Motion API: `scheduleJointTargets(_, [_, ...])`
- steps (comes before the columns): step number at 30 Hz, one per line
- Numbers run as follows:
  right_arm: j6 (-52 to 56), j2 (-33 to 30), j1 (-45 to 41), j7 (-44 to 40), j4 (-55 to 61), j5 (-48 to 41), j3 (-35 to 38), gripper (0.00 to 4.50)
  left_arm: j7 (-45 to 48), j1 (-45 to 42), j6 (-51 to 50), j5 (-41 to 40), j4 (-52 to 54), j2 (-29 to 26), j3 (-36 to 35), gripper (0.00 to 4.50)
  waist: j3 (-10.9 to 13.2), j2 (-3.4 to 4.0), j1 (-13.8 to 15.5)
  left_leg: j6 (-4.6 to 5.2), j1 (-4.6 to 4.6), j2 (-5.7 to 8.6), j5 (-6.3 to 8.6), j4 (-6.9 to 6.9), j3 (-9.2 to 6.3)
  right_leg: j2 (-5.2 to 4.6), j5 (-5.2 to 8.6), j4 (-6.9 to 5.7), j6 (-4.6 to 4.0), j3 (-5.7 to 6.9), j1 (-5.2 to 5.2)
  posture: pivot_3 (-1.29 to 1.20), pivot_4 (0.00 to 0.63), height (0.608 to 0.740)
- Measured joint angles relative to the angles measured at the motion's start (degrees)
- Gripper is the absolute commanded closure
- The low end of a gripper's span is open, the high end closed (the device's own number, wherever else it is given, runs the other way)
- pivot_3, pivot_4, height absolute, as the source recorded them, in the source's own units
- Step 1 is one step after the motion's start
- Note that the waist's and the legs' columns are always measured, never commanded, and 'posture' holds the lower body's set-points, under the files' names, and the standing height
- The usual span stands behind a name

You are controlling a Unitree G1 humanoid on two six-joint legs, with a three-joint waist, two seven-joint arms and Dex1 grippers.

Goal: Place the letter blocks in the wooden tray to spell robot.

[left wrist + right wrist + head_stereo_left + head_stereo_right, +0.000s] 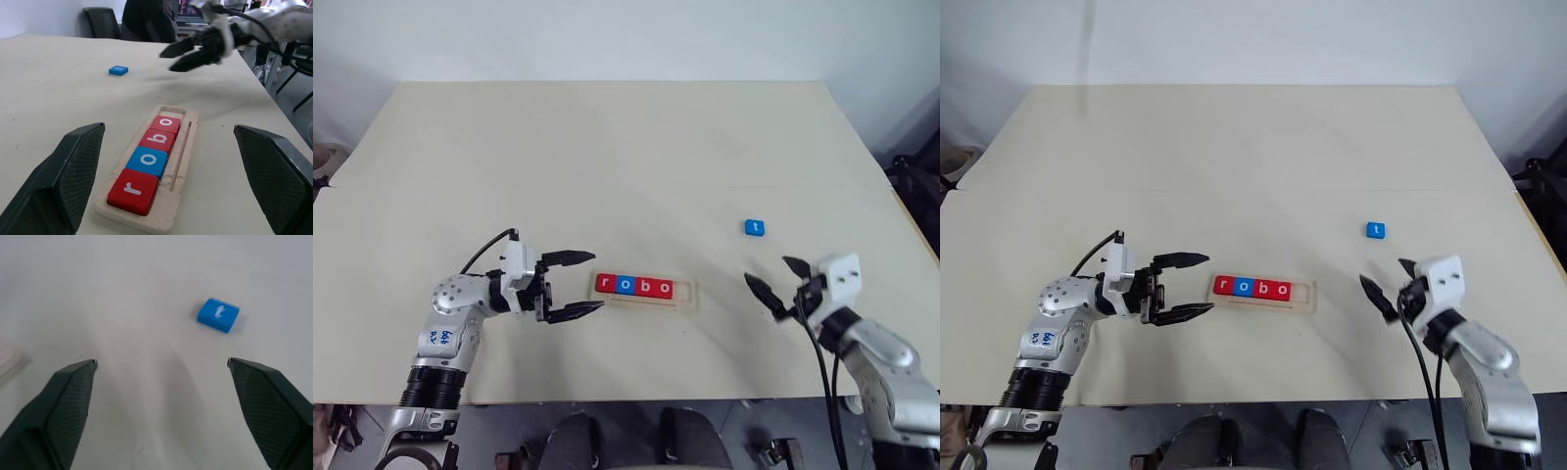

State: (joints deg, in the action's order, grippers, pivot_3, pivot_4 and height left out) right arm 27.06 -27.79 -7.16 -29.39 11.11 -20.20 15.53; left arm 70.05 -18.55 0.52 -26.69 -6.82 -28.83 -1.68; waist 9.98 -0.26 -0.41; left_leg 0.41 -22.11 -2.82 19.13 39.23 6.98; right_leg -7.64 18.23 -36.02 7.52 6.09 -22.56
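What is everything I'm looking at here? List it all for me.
Table: one, pale beige, carrying everything below.
Wooden tray: one, pale wood, near the front middle of the table, its rightmost slot bare.
Letter blocks in the tray: four, red r, blue o, red b, red o, side by side from the tray's left end.
Loose t block: one, blue, lying alone on the table, right of the tray and farther back.
Office chairs: dark, beyond the table's far edge in the left wrist view.
Left gripper: black fingers open, just left of the tray, holding nothing.
Right gripper: black fingers open, right of the tray, nearer than the t block, holding nothing.
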Motion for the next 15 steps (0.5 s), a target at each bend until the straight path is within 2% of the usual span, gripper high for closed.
scheduleJointTargets(5, [6.5, 0.4, -14.4, 6.7, -10.5, 2.6, -2.3, 0.03, -1.4, 1.8, 0.2, 0.0, 1.8, 0.8, 0.0, 0.0, 0.0, 0.02, 0.4, -0.01, -0.1, 0.02, -0.01, -0.02, 0.0, -0.03, 0.0, 0.02, 0.0, 0.08, -0.04, 0.0, 0.15, 0.74])
scheduleJointTargets(11, [8.1, 3.2, -20.9, 11.8, -20.6, 5.6, -4.3, 0.03, -3.2, 3.6, 0.3, 0.0, 4.0, 0.8, -0.4, 0.0, 0.0, 0.02, 0.2, -0.01, -0.13, 0.02, -0.01, -0.02, 0.09, -0.04, 0.0, 0.03, 0.01, 0.09, -0.04, 0.0, 0.15, 0.74])
scheduleJointTargets(13, [8.1, 4.2, -23.0, 14.3, -22.7, 6.4, -4.3, 0.4, -3.7, 3.8, 0.3, 0.0, 4.4, 0.8, -0.4, 0.0, 0.0, 0.02, 0.0, -0.02, -0.1, 0.02, -0.01, -0.02, 0.1, -0.03, 0.0, -0.02, 0.01, 0.07, -0.05, 0.0, 0.15, 0.74])
scheduleJointTargets(15, [7.8, 4.7, -23.9, 16.5, -23.5, 7.4, -4.2, 1.0, -4.1, 4.1, 0.3, 0.0, 4.9, 0.8, -0.5, 0.0, 0.0, 0.04, 0.0, -0.04, -0.1, 0.01, -0.02, -0.02, 0.09, -0.03, 0.0, -0.03, 0.0, 0.07, -0.05, 0.0, 0.15, 0.74])
